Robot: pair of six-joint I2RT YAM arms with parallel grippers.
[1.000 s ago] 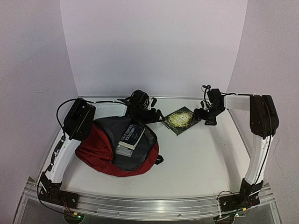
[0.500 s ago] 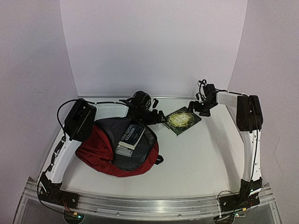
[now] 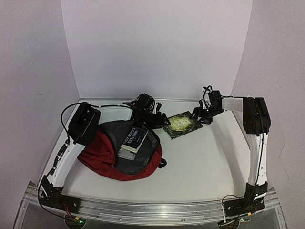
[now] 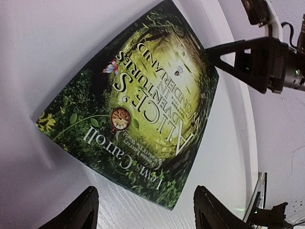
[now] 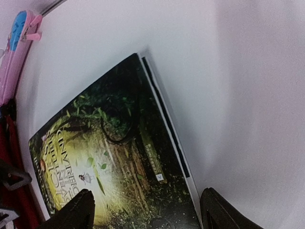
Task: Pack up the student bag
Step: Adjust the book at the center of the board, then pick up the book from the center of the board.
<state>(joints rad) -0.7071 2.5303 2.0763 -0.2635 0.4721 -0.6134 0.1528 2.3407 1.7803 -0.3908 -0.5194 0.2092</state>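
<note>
One bag [image 3: 102, 155] lies open at the table's [image 3: 205, 162] left, under the left arm. One dark book [image 3: 133, 137] shows in its mouth, over what looks like a second. One green book [image 3: 181, 124] lies flat on the table between the two grippers. The left gripper [image 4: 145, 193] and right gripper [image 5: 147, 193] both stand spread and empty, one at each end of it. One pink pencil case [image 5: 16, 43] lies beyond.
</note>
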